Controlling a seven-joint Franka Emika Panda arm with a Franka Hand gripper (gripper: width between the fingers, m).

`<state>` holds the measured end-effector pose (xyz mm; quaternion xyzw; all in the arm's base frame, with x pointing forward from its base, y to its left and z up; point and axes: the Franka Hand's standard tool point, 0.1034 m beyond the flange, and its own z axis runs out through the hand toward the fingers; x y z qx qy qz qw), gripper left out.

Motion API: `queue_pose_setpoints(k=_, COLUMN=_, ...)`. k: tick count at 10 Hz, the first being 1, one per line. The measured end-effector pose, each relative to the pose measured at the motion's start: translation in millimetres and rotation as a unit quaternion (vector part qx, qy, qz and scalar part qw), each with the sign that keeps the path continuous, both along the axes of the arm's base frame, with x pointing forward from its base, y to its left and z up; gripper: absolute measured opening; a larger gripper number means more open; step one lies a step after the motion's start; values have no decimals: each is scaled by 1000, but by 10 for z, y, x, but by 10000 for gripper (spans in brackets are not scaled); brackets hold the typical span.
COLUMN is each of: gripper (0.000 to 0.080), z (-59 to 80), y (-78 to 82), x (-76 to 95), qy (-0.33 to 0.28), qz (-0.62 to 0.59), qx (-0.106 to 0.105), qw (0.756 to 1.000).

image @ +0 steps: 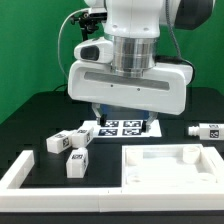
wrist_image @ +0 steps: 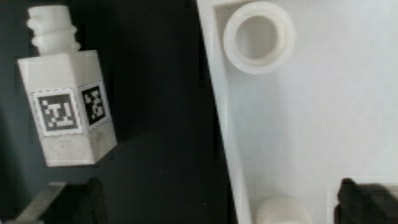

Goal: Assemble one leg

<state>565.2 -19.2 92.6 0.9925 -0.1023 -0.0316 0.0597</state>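
Note:
In the wrist view a leg point(wrist_image: 68, 95), a white post with two square tags and a narrow neck at one end, lies on the black table. Beside it is the edge of a large flat white panel point(wrist_image: 311, 120) with a raised ring hole point(wrist_image: 260, 38) and a second hole point(wrist_image: 281, 208). My gripper point(wrist_image: 217, 205) is open and empty, and its dark fingertips point(wrist_image: 71, 200) stand wide apart, one over the table and one over the panel. In the exterior view the fingers show below the arm's hand point(image: 128, 85). More legs lie at the left point(image: 57, 142), point(image: 77, 160) and far right point(image: 207, 130).
The marker board point(image: 122, 127) lies under and behind the hand. A white raised frame point(image: 20, 170) runs along the front and left of the table. A large white part point(image: 170, 165) lies at the front right.

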Motion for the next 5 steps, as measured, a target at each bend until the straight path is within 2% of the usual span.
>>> queue_pose_setpoints(k=1, gripper=649, z=-17, y=-78, x=-5, qy=7, qz=32, qx=0, qw=999)
queue_pose_setpoints(k=2, gripper=649, z=-57, y=-312, x=11, qy=23, qz=59, qx=-1, qw=998)
queue_pose_setpoints(k=3, gripper=649, z=-49, y=-511, x=84, qy=47, qz=67, qx=4, qw=997)
queue_pose_setpoints(k=4, gripper=649, z=-36, y=-664, x=225, qy=42, qz=83, qx=-1, qw=996)
queue_pose_setpoints(k=5, gripper=649, z=-49, y=-784, x=257, qy=49, qz=89, qx=-1, qw=995)
